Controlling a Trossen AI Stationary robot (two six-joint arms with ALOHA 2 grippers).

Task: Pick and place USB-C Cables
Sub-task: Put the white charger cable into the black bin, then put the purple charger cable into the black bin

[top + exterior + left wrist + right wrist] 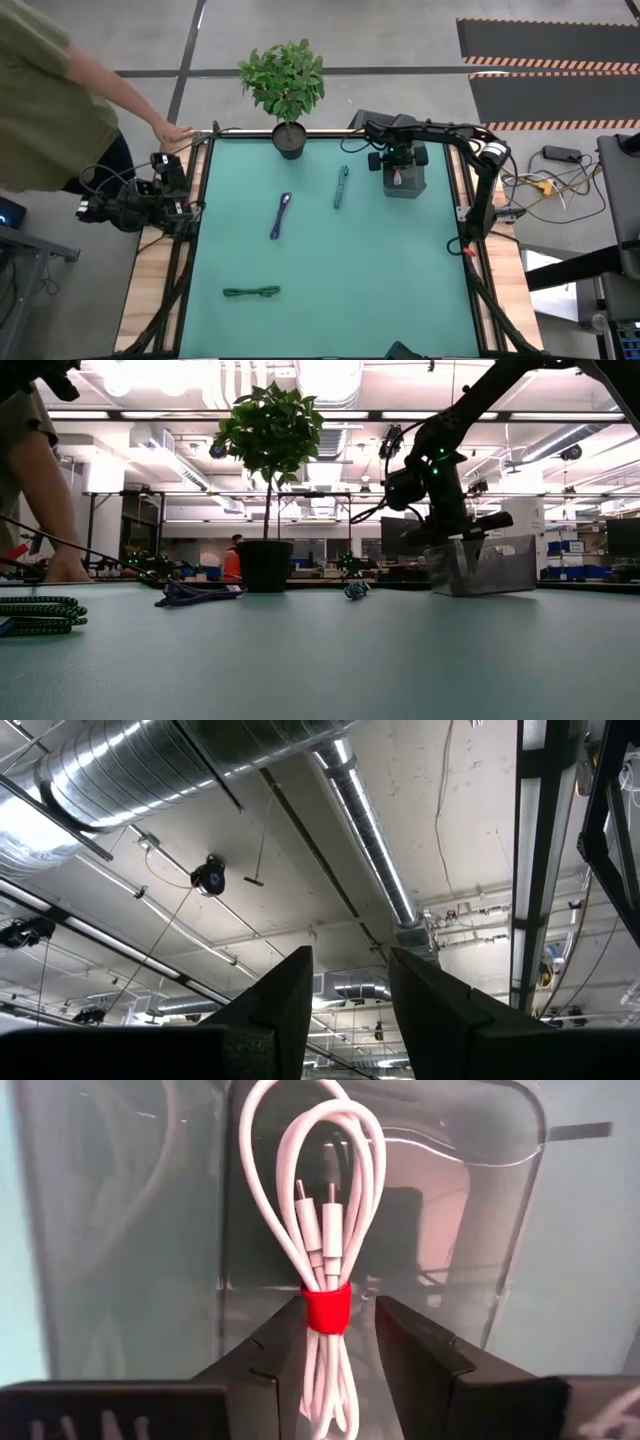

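The white cable bundle (325, 1230) with its red tie (327, 1308) runs lengthwise between my right gripper's (338, 1325) fingers, looped end pointing into the clear bin (404, 183) at the table's far right. That gripper (399, 158) points down over the bin and is slightly open. The purple cable (281, 215) and the teal cable (341, 187) lie flat mid-table, and the green one (250, 292) lies toward the near edge. My left gripper (350, 990) waits at the table's left edge (165, 205), pointing up at the ceiling, open. My right gripper comes from above, fingers along the white bundle. The red tie (312, 1308) lies against one finger (285, 1340), while a dark gap shows between the bundle and the other finger (420, 1355). The cable reaches down into the bin; where its loop ends is unclear.
A potted plant (288, 140) stands at the far edge, left of the bin. A person stands at the far left corner, one hand (175, 133) on the table frame. Bare mat lies between the cables and along the right side.
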